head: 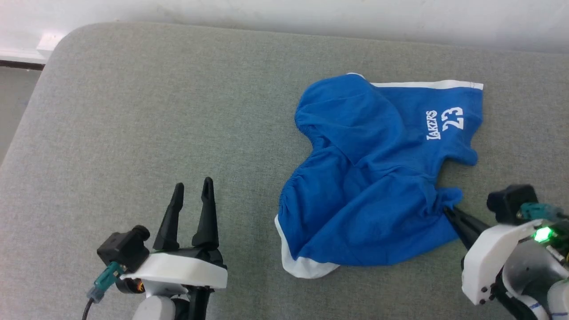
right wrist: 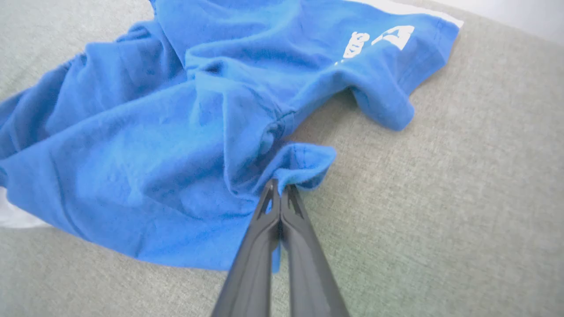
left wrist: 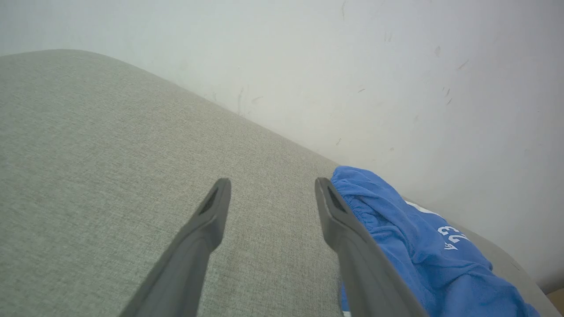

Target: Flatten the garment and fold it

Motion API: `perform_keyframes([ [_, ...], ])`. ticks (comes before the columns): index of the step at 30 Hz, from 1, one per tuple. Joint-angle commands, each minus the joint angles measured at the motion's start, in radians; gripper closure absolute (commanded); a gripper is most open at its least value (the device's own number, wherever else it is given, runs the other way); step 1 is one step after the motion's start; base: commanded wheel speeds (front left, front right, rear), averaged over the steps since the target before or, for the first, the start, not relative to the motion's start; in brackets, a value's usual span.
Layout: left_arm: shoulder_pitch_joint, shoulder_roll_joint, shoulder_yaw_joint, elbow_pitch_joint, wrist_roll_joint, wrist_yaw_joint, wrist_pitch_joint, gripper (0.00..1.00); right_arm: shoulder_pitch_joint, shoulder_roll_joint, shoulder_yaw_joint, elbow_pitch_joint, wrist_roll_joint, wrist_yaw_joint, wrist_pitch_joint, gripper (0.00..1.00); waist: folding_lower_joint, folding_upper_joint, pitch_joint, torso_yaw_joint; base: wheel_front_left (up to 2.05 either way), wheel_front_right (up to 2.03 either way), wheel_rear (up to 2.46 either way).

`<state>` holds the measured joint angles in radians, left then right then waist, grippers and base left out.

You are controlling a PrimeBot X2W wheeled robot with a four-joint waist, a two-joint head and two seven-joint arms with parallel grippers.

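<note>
The garment (head: 373, 173), bright blue shorts with white trim and a white "LAKERS 23" print, lies crumpled on the grey padded surface (head: 155, 111), right of centre. My right gripper (head: 446, 210) is shut on a bunched fold at the garment's near right edge. In the right wrist view the two fingers meet at their tips (right wrist: 278, 189) and pinch the blue cloth of the garment (right wrist: 145, 145). My left gripper (head: 192, 189) stands open at the lower left, clear of the cloth, nothing between its fingers. The left wrist view has that gripper (left wrist: 269, 193) open beside the garment (left wrist: 423, 246).
A pale wall (head: 311, 18) runs along the far edge of the padded surface. The surface's rounded corner sits at the far left, with floor (head: 13, 102) beyond it. Bare grey padding stretches to the left of the shorts and in front of them.
</note>
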<state>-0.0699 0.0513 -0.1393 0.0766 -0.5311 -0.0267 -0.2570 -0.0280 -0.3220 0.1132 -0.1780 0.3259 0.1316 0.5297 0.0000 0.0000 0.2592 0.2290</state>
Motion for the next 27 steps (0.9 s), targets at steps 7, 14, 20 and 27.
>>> perform_keyframes([
  [7,-0.01,-0.001,-0.003,-0.008,-0.005,-0.002,-0.005,0.0,-0.097,0.022,-0.05,-0.151,0.114,-0.001,0.087,1.0,0.0,0.0,0.026,0.002,0.0,0.0,0.0],
  [14,-0.026,-0.001,-0.014,-0.002,-0.026,-0.005,-0.005,0.0,-0.225,0.137,-0.173,-0.189,0.254,-0.001,0.219,1.0,0.0,0.0,0.058,0.023,0.0,0.0,0.0],
  [20,-0.046,-0.001,-0.021,0.0,-0.038,-0.008,-0.005,0.0,-0.368,0.145,-0.243,-0.059,0.121,-0.001,0.229,1.0,0.0,0.0,0.093,0.041,0.0,0.0,0.0],
  [27,-0.083,-0.001,-0.037,0.007,-0.05,-0.013,-0.005,0.0,-0.511,0.104,-0.153,0.198,-0.032,-0.001,0.133,1.0,0.0,0.0,0.137,0.063,0.0,0.0,0.0],
])
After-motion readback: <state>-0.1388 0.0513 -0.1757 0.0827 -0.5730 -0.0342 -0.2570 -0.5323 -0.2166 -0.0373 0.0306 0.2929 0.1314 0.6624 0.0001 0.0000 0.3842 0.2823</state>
